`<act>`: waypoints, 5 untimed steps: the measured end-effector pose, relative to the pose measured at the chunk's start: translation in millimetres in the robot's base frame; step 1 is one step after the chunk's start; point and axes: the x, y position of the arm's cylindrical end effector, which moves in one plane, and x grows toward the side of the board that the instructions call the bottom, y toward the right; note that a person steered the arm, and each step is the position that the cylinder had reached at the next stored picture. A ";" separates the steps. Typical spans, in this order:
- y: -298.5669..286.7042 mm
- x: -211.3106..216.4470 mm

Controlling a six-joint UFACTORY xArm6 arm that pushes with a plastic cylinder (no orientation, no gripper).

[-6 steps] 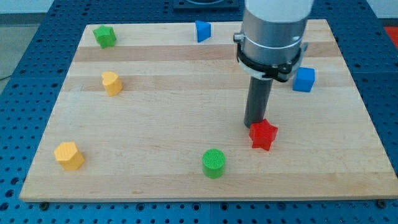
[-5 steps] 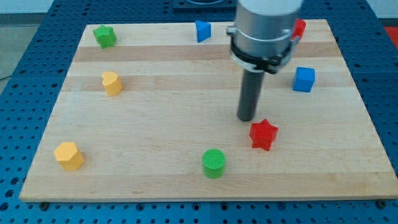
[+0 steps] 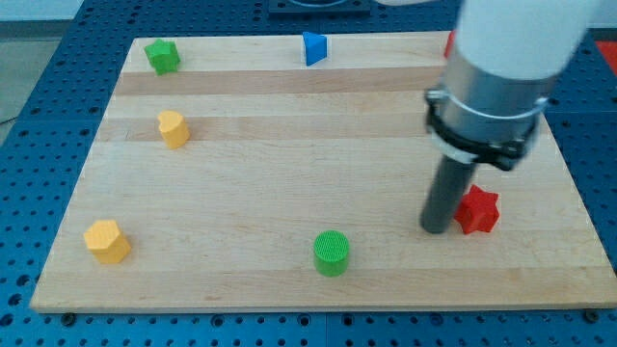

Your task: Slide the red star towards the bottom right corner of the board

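- The arm is seen entering from the view's top right, its pale cylindrical body upright above the wooden tabletop (image 3: 289, 193).
- A straight dark rod is held vertical beneath a black collar, and my tip (image 3: 436, 229) is set down on the tabletop.
- No hand is fitted, so nothing is grasped or clenched; only the rod's end meets the work.
- The red star (image 3: 477, 211) is found just right of my tip, touching or nearly touching it, in the lower right part of the tabletop.
- The green cylinder (image 3: 332, 253) is placed well to the left of my tip, near the bottom edge.
- A blue block (image 3: 314, 47) and a green star (image 3: 162, 56) are seen along the top edge; two yellow blocks (image 3: 173, 128) (image 3: 106, 241) are kept at the left.
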 end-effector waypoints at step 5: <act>80.8 -6.2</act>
